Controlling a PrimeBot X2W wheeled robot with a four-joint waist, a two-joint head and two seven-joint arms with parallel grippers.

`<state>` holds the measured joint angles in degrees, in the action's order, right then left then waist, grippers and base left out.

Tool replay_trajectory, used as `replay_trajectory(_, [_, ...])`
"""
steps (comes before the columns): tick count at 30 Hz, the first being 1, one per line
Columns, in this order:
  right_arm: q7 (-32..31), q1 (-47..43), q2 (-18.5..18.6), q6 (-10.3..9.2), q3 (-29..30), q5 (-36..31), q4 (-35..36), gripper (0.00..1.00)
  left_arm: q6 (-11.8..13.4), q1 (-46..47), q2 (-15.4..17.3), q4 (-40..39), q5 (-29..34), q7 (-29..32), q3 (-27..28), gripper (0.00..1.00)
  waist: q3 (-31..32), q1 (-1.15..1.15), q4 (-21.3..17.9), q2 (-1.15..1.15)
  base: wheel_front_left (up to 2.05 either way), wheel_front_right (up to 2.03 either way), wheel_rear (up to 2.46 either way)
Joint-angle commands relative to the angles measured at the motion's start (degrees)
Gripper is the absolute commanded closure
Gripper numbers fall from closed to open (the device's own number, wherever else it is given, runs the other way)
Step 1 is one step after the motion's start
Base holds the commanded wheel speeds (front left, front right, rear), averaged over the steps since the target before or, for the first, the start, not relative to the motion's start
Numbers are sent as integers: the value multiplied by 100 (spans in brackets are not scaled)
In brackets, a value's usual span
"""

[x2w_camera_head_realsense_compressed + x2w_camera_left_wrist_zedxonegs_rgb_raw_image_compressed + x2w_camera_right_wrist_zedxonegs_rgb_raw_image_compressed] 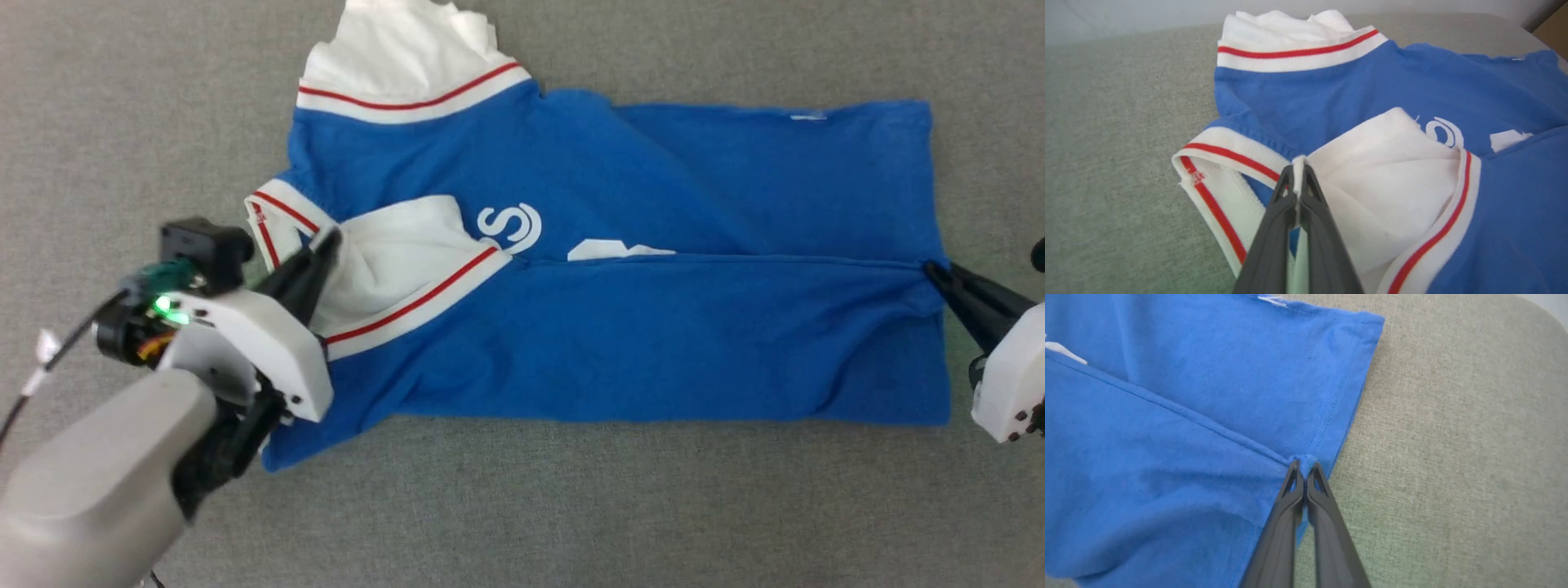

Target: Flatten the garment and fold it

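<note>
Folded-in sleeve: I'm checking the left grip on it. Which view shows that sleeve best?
Left wrist view: the sleeve lies close up, with the left gripper shut on a pinch of its white edge. The head view gives its place on the garment. The right wrist view faces the blue hem.

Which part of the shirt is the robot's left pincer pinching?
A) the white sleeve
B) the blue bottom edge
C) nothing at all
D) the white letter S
A: in the left wrist view the left pincer is shut on a fold of the white sleeve of the blue jersey T-shirt, beside the red-striped collar trim.
</note>
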<state>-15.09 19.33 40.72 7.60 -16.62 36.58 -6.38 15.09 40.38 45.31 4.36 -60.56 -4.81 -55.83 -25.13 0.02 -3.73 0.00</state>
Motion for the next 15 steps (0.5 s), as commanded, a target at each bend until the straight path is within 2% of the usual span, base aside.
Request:
replay_trajectory(1, [51,98,-21,-11,-23,37,-39,100,-43,83,-47,62,42,37,-41,100,-70,-2,11,0,0,0,0])
replay_trajectory(4, [132,160,-17,-11,-141,131,-215,100,-72,94,-212,305,39,176,-166,100,-58,-2,24,0,0,0,0])
replay_trajectory(5, [151,171,-15,-11,-164,164,-270,85,-79,98,-259,368,38,213,-198,100,-44,-2,29,0,0,0,0])
replay_trajectory(6, [172,181,-7,-11,-189,187,-312,56,-78,105,-298,431,48,224,-220,100,-26,-2,34,0,0,0,0])
replay_trajectory(7, [193,187,2,-11,-216,204,-348,0,-82,108,-335,490,52,227,-236,94,-2,-2,36,0,0,0,0])
replay_trajectory(9, [234,187,10,-11,-249,238,-418,0,-76,100,-400,606,53,204,-250,79,64,-2,37,0,0,0,0])
replay_trajectory(12, [309,152,2,-11,-273,296,-469,0,-77,37,-502,742,11,83,-224,46,203,-2,32,0,0,0,0])
replay_trajectory(13, [346,131,-3,-11,-269,310,-474,0,-72,5,-529,771,-7,24,-205,17,264,-2,29,0,0,0,0])
replay_trajectory(14, [389,102,-13,-11,-249,325,-475,0,-62,-40,-554,789,-38,-52,-172,0,334,-2,27,0,0,0,0])
replay_trajectory(15, [432,63,-23,-11,-225,336,-467,0,-49,-91,-568,798,-57,-136,-144,0,412,-2,25,0,0,0,0])
